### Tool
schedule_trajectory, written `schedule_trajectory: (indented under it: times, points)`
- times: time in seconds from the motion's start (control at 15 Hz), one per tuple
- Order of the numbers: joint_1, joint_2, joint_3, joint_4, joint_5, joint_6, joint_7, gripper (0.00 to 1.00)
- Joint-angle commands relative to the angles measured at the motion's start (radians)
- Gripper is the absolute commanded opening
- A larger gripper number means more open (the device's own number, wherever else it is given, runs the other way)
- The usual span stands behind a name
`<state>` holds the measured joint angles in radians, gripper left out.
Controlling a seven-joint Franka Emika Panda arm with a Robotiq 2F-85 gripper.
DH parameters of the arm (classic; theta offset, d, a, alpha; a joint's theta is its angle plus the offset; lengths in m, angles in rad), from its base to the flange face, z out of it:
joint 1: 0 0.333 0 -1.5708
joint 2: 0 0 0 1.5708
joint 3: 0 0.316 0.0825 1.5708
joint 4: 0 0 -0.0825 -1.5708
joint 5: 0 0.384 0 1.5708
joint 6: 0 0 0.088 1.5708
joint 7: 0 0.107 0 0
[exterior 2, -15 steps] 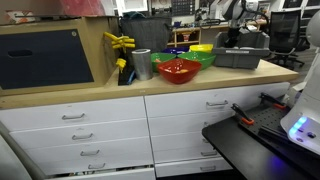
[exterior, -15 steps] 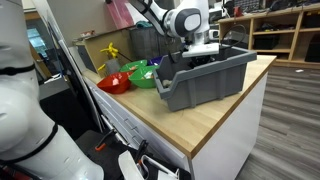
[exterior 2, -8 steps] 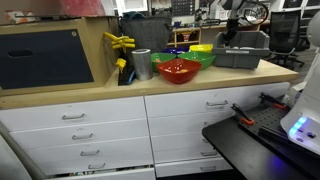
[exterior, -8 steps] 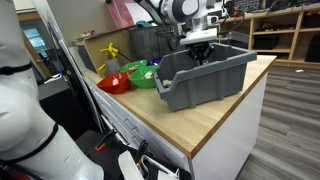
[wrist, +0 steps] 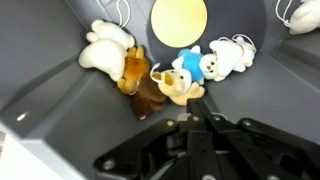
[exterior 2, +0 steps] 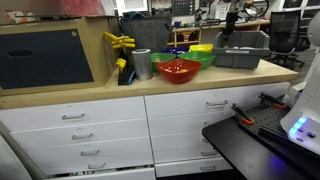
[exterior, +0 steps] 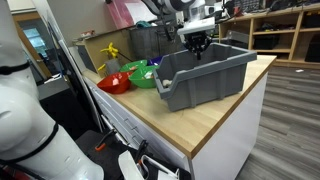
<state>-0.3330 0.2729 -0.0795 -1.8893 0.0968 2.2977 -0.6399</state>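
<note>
The pincer (exterior: 195, 46) hangs over the open top of the grey bin (exterior: 205, 78), fingers pointing down into it. Its jaws are drawn fully together. In the wrist view nothing can be seen held between them.

The grey bin stands on the wooden counter (exterior: 170, 125), near the counter's end.

Bin contents, per the wrist view:
- A tan plush toy (wrist: 178, 90) lies on the floor of the bin. It is the item nearest the pincer tips, just beyond them, and contact cannot be confirmed.
- A brown plush toy (wrist: 143, 92) lies against the tan plush toy.
- A white plush bear (wrist: 105, 50) rests by the bin wall, touching the brown plush toy.
- A blue and white plush toy (wrist: 196, 63) lies against the tan plush toy, and a white plush toy (wrist: 230, 55) lies beside that.
- A yellow disc (wrist: 178, 22) lies flat past the toys.

Outside the bin, a green bowl (exterior: 143, 76) and a red bowl (exterior: 113, 82) stand side by side on the counter. In an exterior view a metal cup (exterior 2: 141, 64) stands near the red bowl.
</note>
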Motion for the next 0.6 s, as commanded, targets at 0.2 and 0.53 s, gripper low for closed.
schedule_trajectory:
  times: [0.2, 0.53]
  points:
    - [0.012, 0.072, -0.047, 0.061, -0.084, 0.001, 0.001, 0.56]
    - [-0.017, 0.153, -0.007, 0.070, -0.007, 0.050, -0.039, 0.93]
